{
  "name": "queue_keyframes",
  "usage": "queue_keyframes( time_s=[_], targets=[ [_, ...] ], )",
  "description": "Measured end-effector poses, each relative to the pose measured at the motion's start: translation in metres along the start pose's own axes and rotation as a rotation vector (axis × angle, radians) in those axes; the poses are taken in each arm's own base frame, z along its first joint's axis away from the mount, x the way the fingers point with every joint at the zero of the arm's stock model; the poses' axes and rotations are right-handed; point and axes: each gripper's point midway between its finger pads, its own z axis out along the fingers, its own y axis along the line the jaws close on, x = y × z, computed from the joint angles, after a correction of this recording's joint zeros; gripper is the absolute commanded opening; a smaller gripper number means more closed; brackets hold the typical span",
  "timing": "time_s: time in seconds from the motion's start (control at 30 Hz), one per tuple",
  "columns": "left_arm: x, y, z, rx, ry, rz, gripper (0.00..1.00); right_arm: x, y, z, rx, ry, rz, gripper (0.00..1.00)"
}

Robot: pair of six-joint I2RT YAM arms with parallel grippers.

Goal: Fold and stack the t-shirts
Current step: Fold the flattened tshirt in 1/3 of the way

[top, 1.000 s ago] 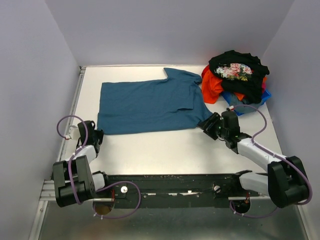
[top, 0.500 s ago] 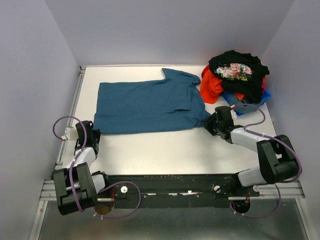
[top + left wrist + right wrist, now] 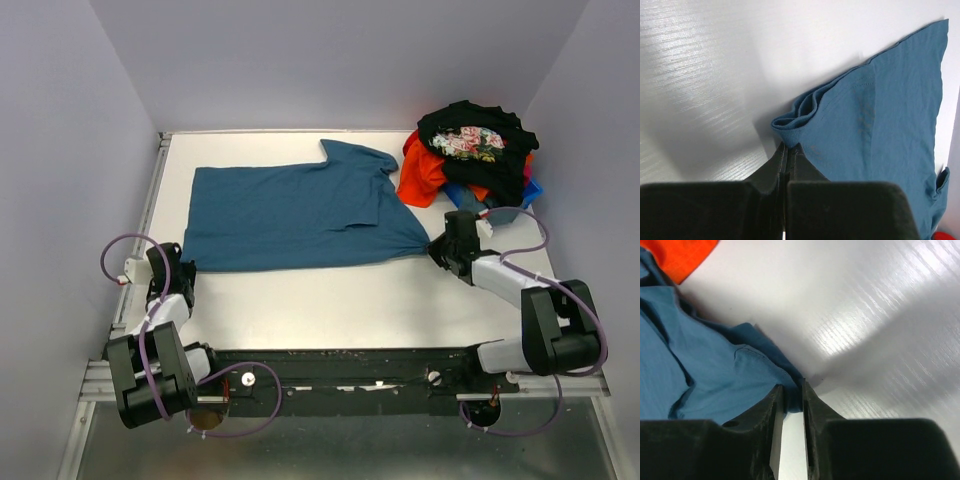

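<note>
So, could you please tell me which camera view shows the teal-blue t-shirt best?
The top external view: the whole teal-blue t-shirt lies spread flat there. The left wrist view shows a large part of it with one bunched corner, the right wrist view only another.

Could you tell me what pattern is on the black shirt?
The black shirt has a pink floral print, clearest in top view.
</note>
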Motion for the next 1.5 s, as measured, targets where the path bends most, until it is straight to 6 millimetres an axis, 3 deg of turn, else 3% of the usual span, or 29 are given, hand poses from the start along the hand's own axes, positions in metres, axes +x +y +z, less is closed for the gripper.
queue_keyframes(
  time_s=[0.1, 0.2, 0.27, 0.3, 0.33, 0.37, 0.4, 0.43, 0.6, 0.8, 1.07, 1.3, 1.5],
  targets=[
    [0.000, 0.000, 0.000, 0.000, -0.001, 0.002, 0.00, -0.005, 0.004, -0.005, -0.024, -0.011, -0.029, 0.21],
    [-0.001, 0.000, 0.000, 0.001, -0.002, 0.005, 0.00, -0.009, 0.008, -0.010, -0.048, -0.020, -0.062, 0.02],
    [-0.001, -0.001, -0.001, 0.005, -0.004, 0.008, 0.00, -0.011, 0.009, -0.013, -0.054, -0.027, -0.085, 0.01],
    [-0.002, -0.002, -0.001, 0.009, -0.006, 0.010, 0.00, -0.011, 0.008, -0.015, -0.052, -0.027, -0.095, 0.09],
    [-0.002, -0.003, -0.002, 0.012, -0.007, 0.010, 0.00, -0.012, 0.007, -0.016, -0.045, -0.026, -0.106, 0.29],
    [-0.003, -0.003, -0.002, 0.015, -0.009, 0.011, 0.00, -0.012, 0.005, -0.017, -0.034, -0.025, -0.114, 0.56],
    [-0.003, -0.004, -0.002, 0.017, -0.010, 0.012, 0.00, -0.014, 0.004, -0.018, -0.021, -0.026, -0.123, 0.66],
    [-0.003, -0.004, -0.003, 0.018, -0.011, 0.013, 0.00, -0.016, 0.003, -0.019, -0.010, -0.028, -0.130, 0.68],
    [-0.004, -0.004, -0.003, 0.017, -0.012, 0.013, 0.00, -0.014, -0.001, -0.021, 0.002, -0.019, -0.154, 0.69],
    [-0.005, -0.005, -0.003, 0.022, -0.014, 0.011, 0.00, 0.013, -0.002, -0.028, -0.077, 0.078, -0.135, 0.65],
    [-0.005, -0.005, -0.003, 0.024, -0.014, 0.009, 0.00, 0.032, 0.022, -0.035, -0.183, 0.149, -0.108, 0.60],
    [-0.005, -0.007, -0.004, 0.031, -0.018, 0.004, 0.00, 0.045, 0.039, -0.023, -0.226, 0.196, -0.016, 0.57],
    [-0.006, -0.008, -0.004, 0.037, -0.022, 0.003, 0.00, 0.051, 0.032, -0.011, -0.178, 0.192, 0.012, 0.56]
  ],
)
